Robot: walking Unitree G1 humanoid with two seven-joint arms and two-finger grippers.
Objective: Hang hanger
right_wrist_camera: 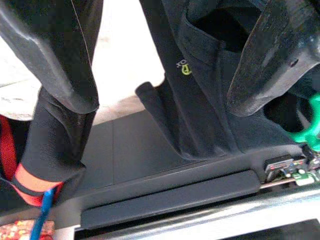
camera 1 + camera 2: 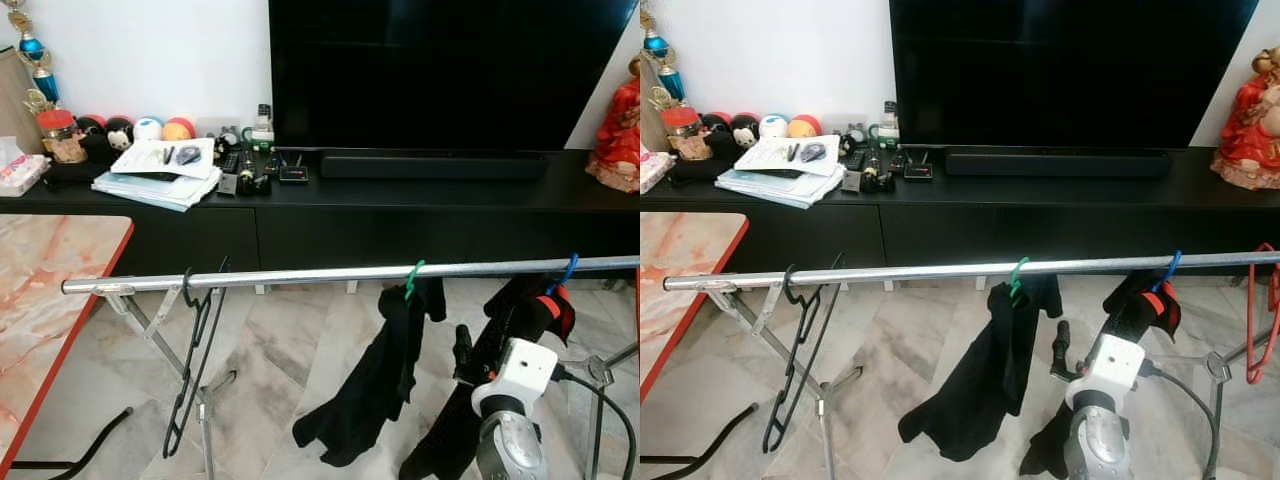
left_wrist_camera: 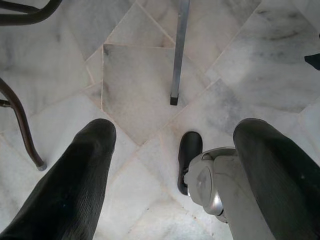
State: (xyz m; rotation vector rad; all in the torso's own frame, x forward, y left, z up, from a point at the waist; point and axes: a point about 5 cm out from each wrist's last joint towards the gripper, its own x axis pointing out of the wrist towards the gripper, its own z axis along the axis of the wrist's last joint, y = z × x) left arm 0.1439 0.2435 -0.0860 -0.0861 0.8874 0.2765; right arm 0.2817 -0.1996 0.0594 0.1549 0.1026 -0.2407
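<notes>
A silver clothes rail (image 2: 300,275) runs across the room at waist height. An empty black hanger (image 2: 190,350) hangs from its left end. Further right, a green hanger hook (image 2: 413,276) carries a black garment (image 2: 375,390), and a blue hook (image 2: 568,268) carries a black garment with red bands (image 2: 548,305). An empty red hanger (image 2: 1265,310) hangs at the far right. My right gripper (image 1: 160,102) points roughly level under the rail between the two garments, open and holding nothing; one finger (image 2: 462,352) shows beside the cloth. My left gripper (image 3: 177,130) hangs open over the floor.
A black TV cabinet (image 2: 400,215) with a TV (image 2: 440,70), soundbar, papers (image 2: 160,170) and ornaments stands behind the rail. A marble table with a red edge (image 2: 60,300) is at my left. The rail's folding legs (image 2: 150,320) stand on the marble floor.
</notes>
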